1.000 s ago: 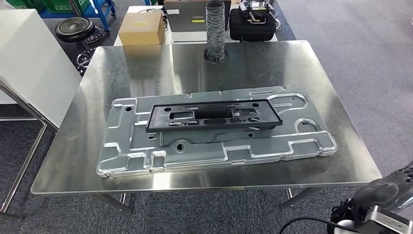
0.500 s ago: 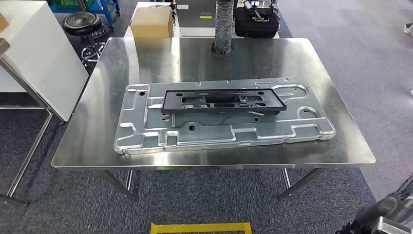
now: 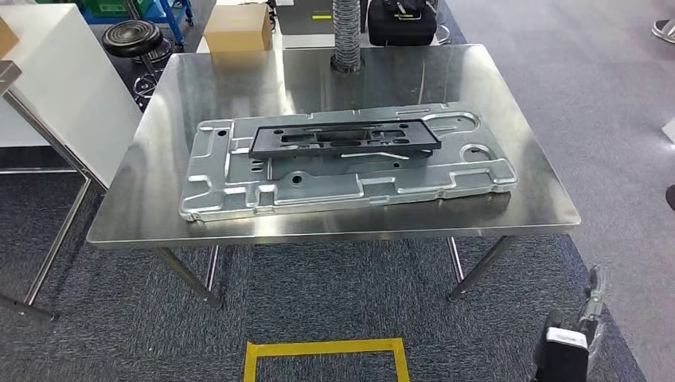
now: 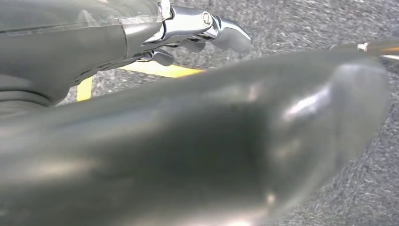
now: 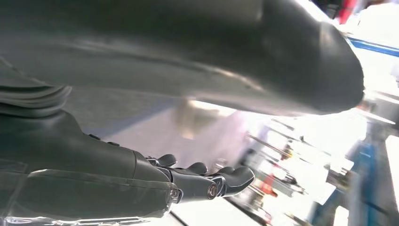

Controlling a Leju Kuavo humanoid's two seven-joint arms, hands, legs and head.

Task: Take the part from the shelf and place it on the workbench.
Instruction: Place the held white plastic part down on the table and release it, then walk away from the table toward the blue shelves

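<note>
At the far left a white cabinet [image 3: 64, 87] is standing beside the table [image 3: 151, 199], whose polished steel top is reflecting the room and standing on slanted metal legs over grey carpet. Behind its left corner a round black stool [image 3: 131, 36] and a closed cardboard box [image 3: 237, 27] are sitting; what the box holds cannot be told. Lying flat across the middle of the table is a large stamped sheet-metal plate [image 3: 239, 199], silvery, with raised ribs, notched edges and round holes, and the part [image 3: 345, 137], a long black rectangular frame with cut-out openings, is resting on top of it toward the far side. A ribbed grey hose [image 3: 347, 36] is rising from the table's back edge, with a black case [image 3: 402, 22] behind it. On the floor yellow tape [image 3: 325, 348] is marking a square outline. The left hand [image 4: 188, 35] is hanging over the carpet, its fingers [image 4: 230, 37] loosely extended and holding nothing. The right hand [image 5: 188, 181] is likewise showing its fingers [image 5: 235, 179] stretched out and gripping nothing.
</note>
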